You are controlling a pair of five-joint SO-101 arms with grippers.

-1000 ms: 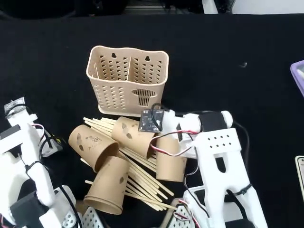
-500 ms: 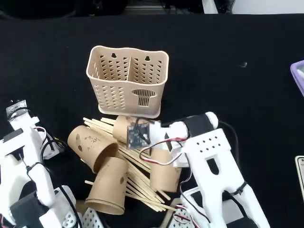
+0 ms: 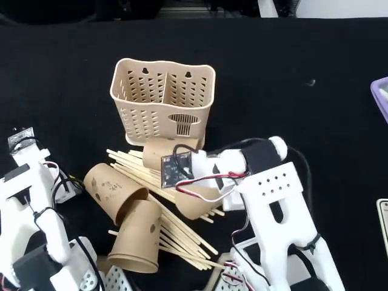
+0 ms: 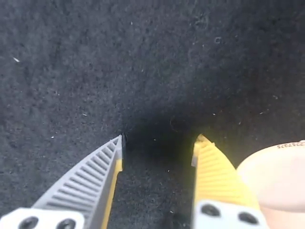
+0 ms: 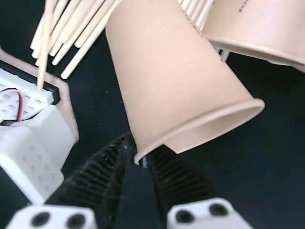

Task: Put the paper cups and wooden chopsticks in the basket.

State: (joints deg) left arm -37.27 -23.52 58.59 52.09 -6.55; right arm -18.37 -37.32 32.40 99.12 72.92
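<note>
Hidden bits first. In the high view the right gripper (image 5: pixel 140 155) sits under its own wrist, so the grip reads from the right wrist view. There the fingers are pinched tight on the rim of the held cup (image 5: pixel 176 90), which lies tilted w/ its mouth toward the gripper. From above, that cup is partly covered by the wrist board (image 3: pixel 176 170) and its wires. The same board hides approx. half of a second cup (image 3: pixel 159 153), just near of the basket (image 3: pixel 162 100).

The left gripper (image 4: pixel 159 157) has its jaws well apart w/ nothing between them, over bare black cloth (image 4: pixel 143 57). Beside one finger is a pale rounded thing (image 4: pixel 274 176), cut off by the frame edge; can't tell what it is.

Writing: the left cup (image 3: pixel 112 189) has small dark printed marks, too small to read. The pale thing has a tiny line of print, also unreadable.

Around:
- The basket is upright on the far side of the pile, w/ a divider down the middle.
- The chopsticks (image 3: pixel 182 233) are a loose fan under and between the cups, running far left to near right.
- The near cup (image 3: pixel 140 235) lies w/ its mouth toward the near edge.
- The left arm (image 3: pixel 33 206) is at near left, beside the pile.
- A purple thing (image 3: pixel 380 97) and a white thing (image 3: pixel 384 215) are both cut off at the right edge.
- A white holed part (image 5: pixel 24 107) w/ a red wire is by the right gripper; unclear what it is.
</note>
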